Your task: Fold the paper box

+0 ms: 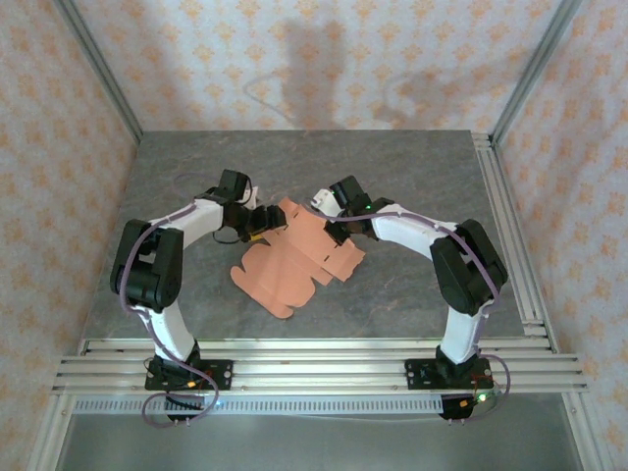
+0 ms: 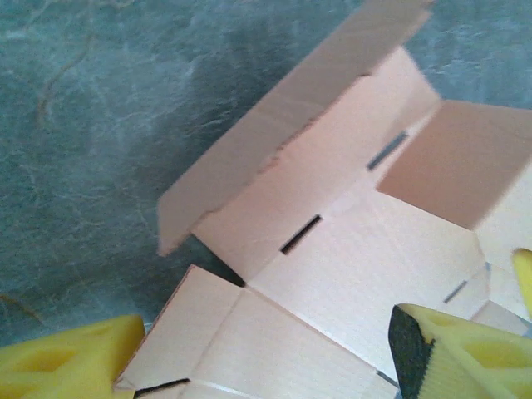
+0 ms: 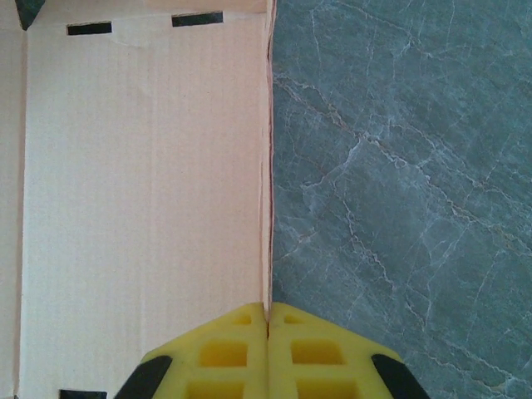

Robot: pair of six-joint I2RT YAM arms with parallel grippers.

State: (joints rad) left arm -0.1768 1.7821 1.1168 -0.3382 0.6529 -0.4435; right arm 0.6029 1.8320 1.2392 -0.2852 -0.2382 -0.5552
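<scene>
The paper box [image 1: 294, 257] is seen part-folded at the centre of the top view, with one flap raised. The edge of a side wall is pinched between the closed pads of the right gripper [image 3: 268, 326]. The left gripper [image 2: 262, 341] is spread wide over the sheet, with nothing clamped. The pinched wall is best swung upright along its crease while the base is pressed flat, lest the thin card buckle.

light: bright, even | shadows: soft, on back wall [image 1: 324, 69] | left wrist: blurred | right wrist: sharp
</scene>
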